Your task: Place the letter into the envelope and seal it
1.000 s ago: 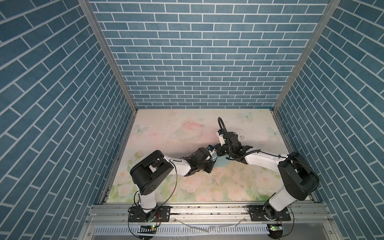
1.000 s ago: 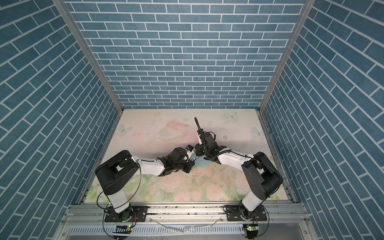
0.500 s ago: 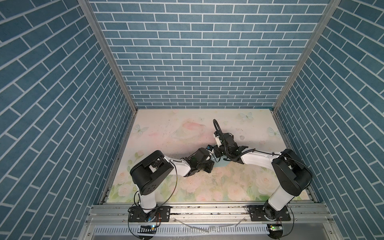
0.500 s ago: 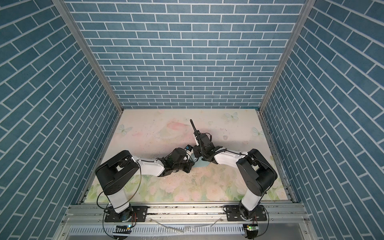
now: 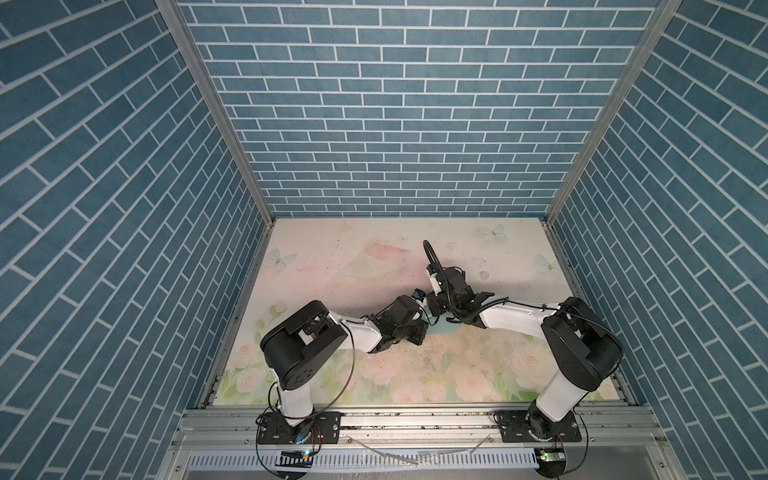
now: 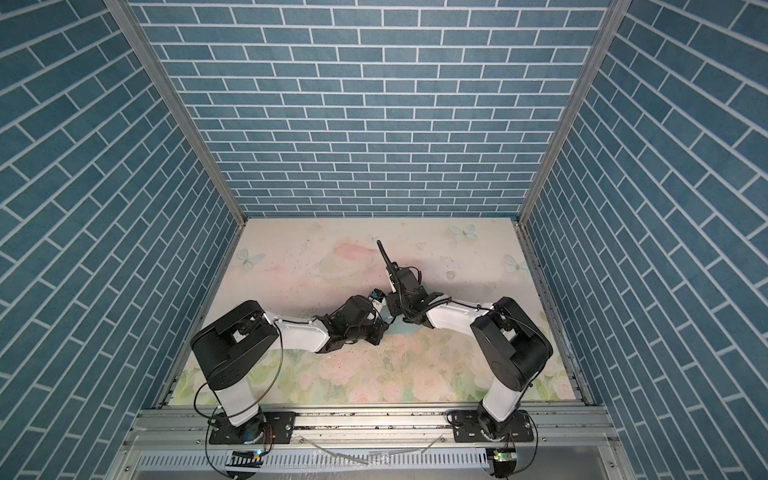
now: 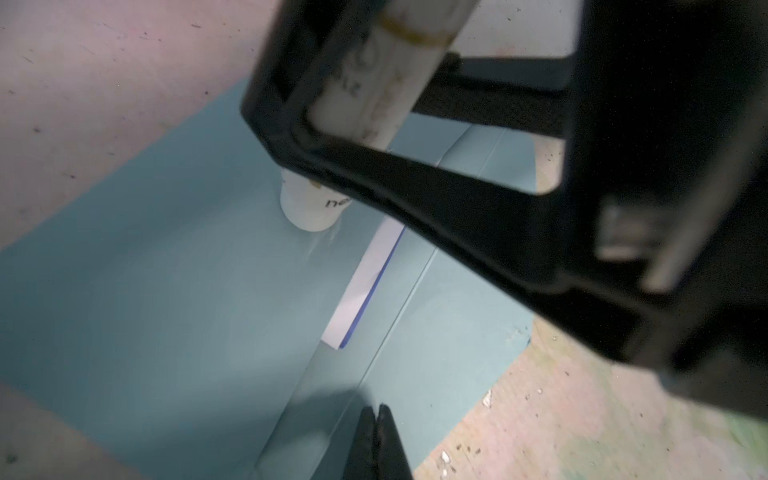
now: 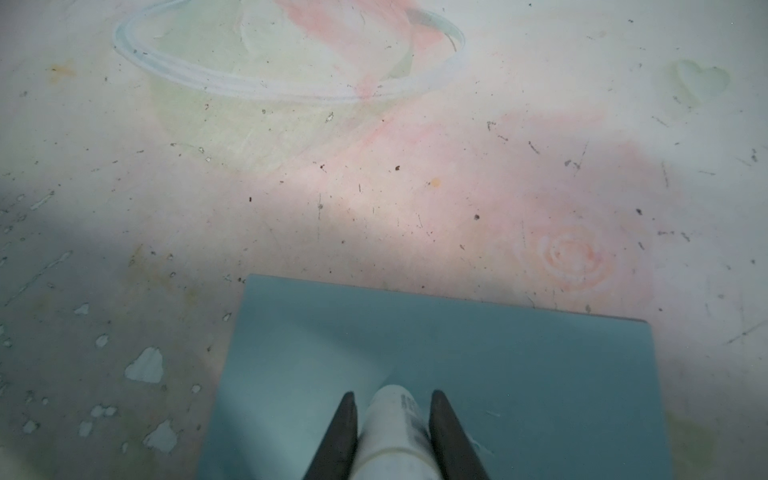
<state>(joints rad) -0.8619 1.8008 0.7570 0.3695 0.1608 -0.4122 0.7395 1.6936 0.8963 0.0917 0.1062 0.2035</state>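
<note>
Right claw (image 8: 392, 395): we see it clamped on a white tube (image 7: 309, 208), tip down on the envelope (image 8: 519, 374).
Left claw (image 7: 376, 409): pinched shut, empty, over the envelope's crease.
Letter (image 7: 365, 282): a white, blue-edged strip peeks from the envelope.
Envelope: flat on the surface (image 8: 374, 166).

The right gripper (image 8: 392, 395) is clamping a white tube (image 8: 392, 428) between its two dark jaws, one pressing on each side of the tube's body. The tube's rounded end is pointing at the envelope (image 8: 519, 365); whether it is touching the teal paper cannot be told. The envelope is lying flat on the tabletop (image 8: 374, 187), which is showing a faded print with a pale ring (image 8: 291, 94), a heart (image 8: 702, 81) and a pink swirl (image 8: 567, 253), along with chipped patches (image 8: 145, 365).
</note>
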